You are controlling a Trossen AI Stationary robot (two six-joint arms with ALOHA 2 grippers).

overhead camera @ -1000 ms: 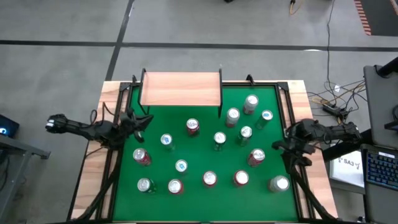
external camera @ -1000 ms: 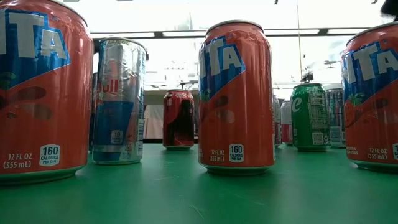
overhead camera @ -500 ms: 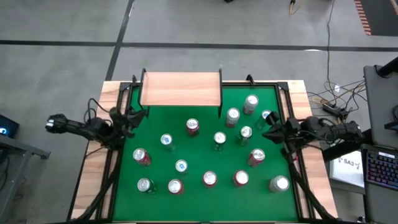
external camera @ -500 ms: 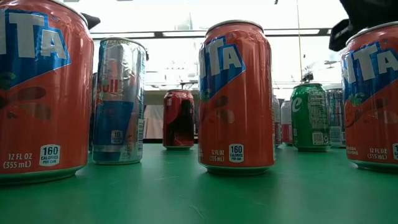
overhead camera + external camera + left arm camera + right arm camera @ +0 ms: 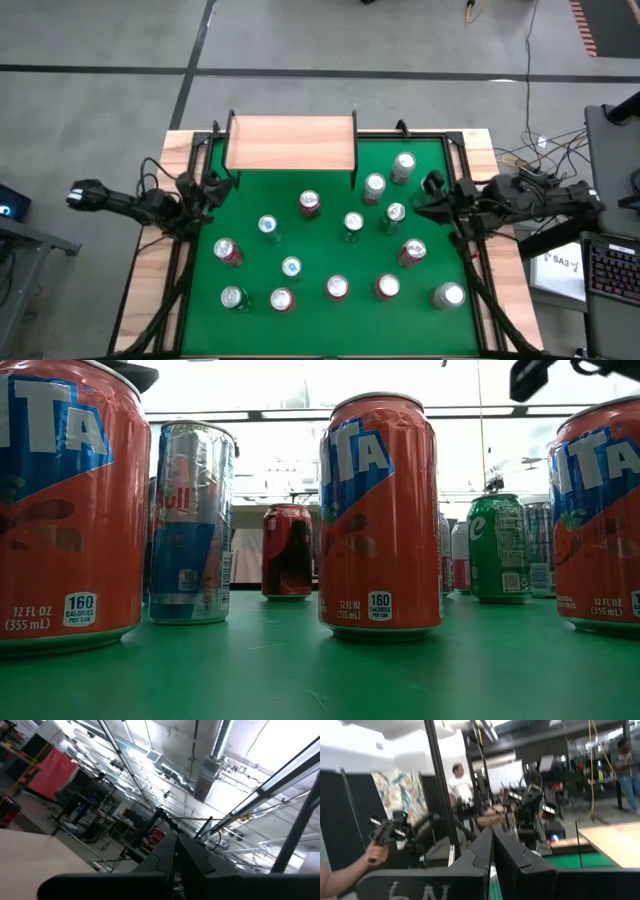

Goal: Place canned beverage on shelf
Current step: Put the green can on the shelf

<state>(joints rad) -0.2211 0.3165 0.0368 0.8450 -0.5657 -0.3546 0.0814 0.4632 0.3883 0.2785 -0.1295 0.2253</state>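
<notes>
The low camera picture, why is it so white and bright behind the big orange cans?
In the low view, strong room light behind the table washes out the background, so the orange cans show sharp but the room is blank; the right wrist view is blurry on the people.

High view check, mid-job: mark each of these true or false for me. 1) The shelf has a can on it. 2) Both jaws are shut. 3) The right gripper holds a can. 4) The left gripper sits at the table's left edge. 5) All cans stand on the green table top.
1) False. The shelf is bare; no can stands on it.
2) True. The left gripper and the right gripper both have shut jaws.
3) False. The right gripper is empty, near the table's right edge beside a green can.
4) True.
5) True. Every can, such as the red can, stands on the green table top.
</notes>
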